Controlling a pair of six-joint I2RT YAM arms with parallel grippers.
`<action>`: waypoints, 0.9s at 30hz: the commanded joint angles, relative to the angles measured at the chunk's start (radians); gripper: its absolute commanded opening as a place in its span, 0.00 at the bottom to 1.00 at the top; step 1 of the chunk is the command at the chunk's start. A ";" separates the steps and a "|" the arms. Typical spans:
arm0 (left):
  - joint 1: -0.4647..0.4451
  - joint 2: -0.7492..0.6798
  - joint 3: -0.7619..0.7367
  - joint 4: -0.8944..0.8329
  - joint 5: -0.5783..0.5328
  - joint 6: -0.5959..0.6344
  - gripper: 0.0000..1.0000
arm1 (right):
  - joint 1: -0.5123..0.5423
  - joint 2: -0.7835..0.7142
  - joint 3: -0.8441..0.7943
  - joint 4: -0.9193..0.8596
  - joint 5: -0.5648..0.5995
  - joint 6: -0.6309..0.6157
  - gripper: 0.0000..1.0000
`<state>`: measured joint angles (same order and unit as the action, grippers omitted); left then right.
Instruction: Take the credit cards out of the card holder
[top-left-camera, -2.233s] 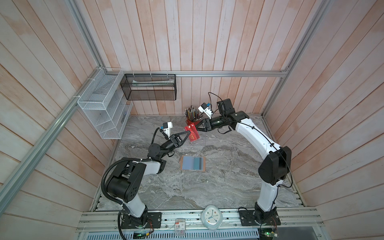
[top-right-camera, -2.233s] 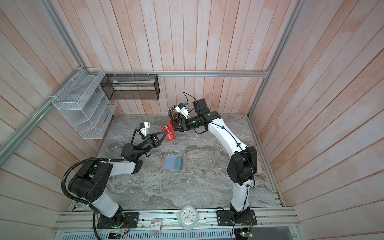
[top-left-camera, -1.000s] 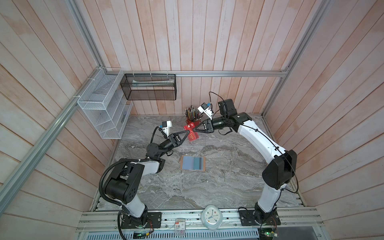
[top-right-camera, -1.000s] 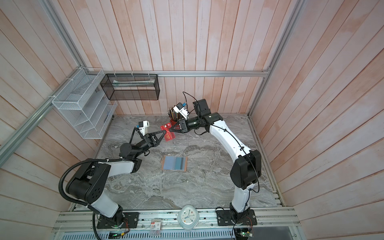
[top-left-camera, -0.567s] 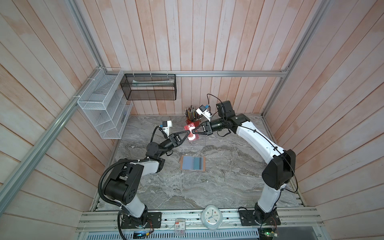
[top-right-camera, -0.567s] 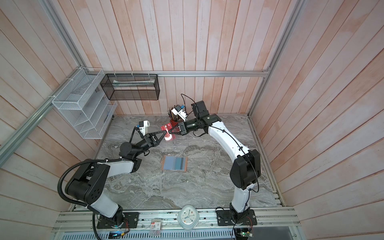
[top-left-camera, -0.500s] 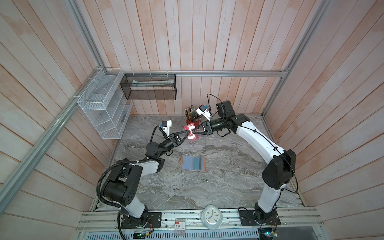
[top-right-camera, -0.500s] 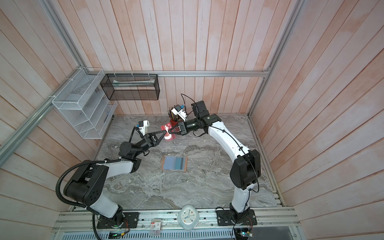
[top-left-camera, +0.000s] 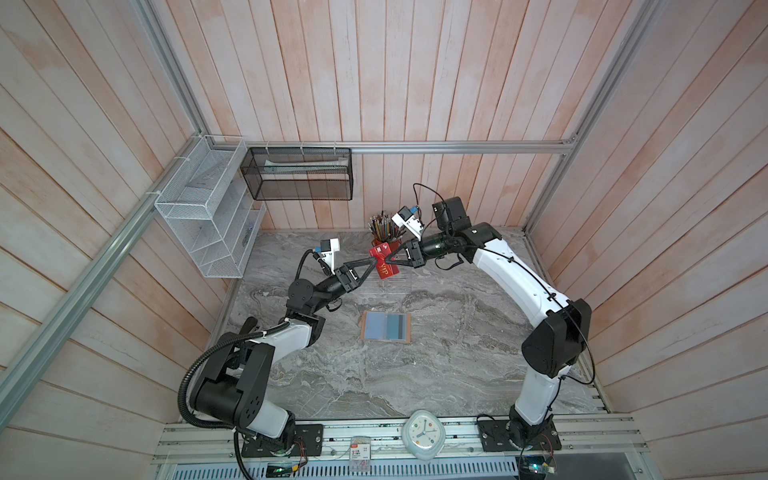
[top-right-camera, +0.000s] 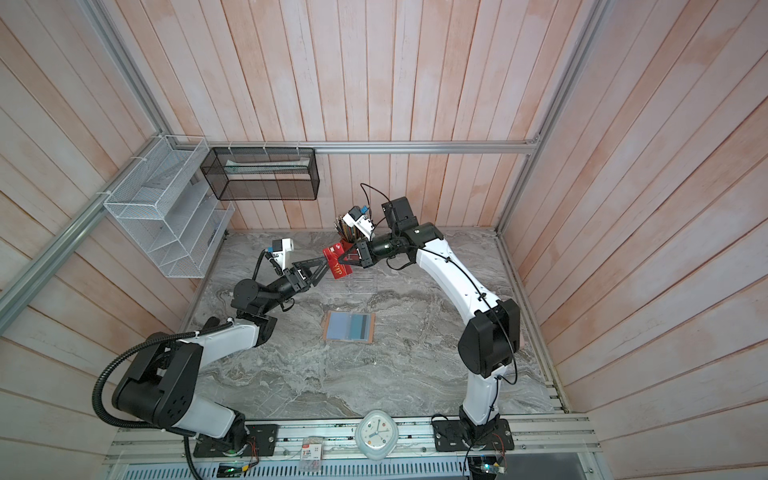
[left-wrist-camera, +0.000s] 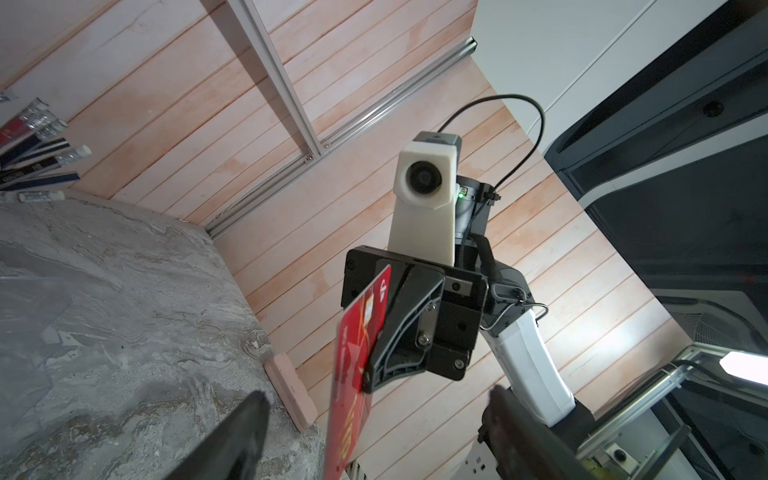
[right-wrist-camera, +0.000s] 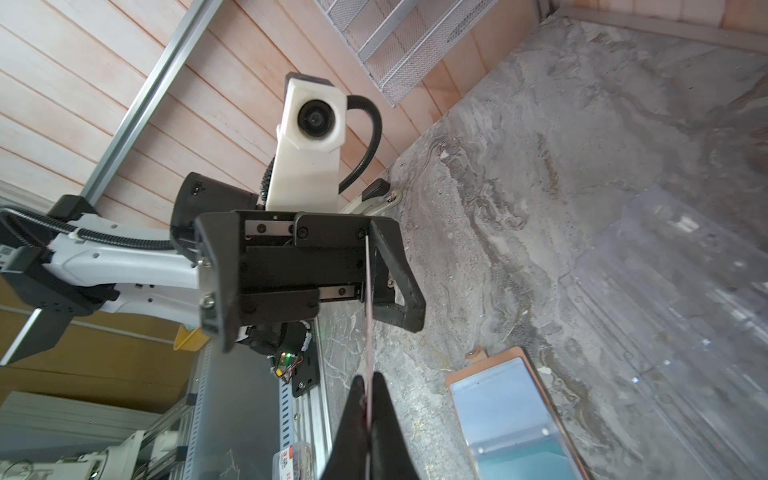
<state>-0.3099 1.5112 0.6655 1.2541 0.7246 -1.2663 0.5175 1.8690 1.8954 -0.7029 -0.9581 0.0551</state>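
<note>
A red credit card (top-left-camera: 385, 268) (top-right-camera: 339, 267) with gold "VIP" lettering hangs in the air above the back of the table. My right gripper (top-left-camera: 385, 261) (right-wrist-camera: 368, 399) is shut on it; the card (right-wrist-camera: 368, 316) shows edge-on between its pads. My left gripper (top-left-camera: 375, 263) (left-wrist-camera: 374, 411) is open, a finger on either side of the card (left-wrist-camera: 357, 353) without touching it. The card holder (top-left-camera: 386, 327) (top-right-camera: 349, 327) (right-wrist-camera: 511, 411) lies open and flat mid-table, pale blue sleeves up, a teal-blue band showing inside.
A red cup of pencils (top-left-camera: 383, 232) stands just behind the two grippers. A clear acrylic rack (top-left-camera: 395, 286) sits below them. On the walls hang a white wire shelf (top-left-camera: 208, 224) and a black mesh basket (top-left-camera: 299, 178). A pink eraser (left-wrist-camera: 291, 390) lies by the table edge.
The left gripper brought the red card to the right gripper, which shut on it. The left gripper has now opened and let go.
</note>
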 joint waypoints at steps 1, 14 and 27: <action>0.025 -0.053 -0.015 -0.054 -0.002 0.032 1.00 | -0.002 0.059 0.090 -0.133 0.193 -0.070 0.00; 0.094 -0.131 -0.044 -0.225 0.022 0.086 1.00 | 0.028 0.201 0.236 -0.220 0.747 -0.274 0.00; 0.152 -0.095 -0.042 -0.255 0.061 0.096 1.00 | 0.052 0.288 0.202 -0.106 1.008 -0.626 0.00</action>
<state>-0.1722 1.3994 0.6357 0.9974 0.7559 -1.1885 0.5591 2.0968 2.1014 -0.8310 -0.0292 -0.4641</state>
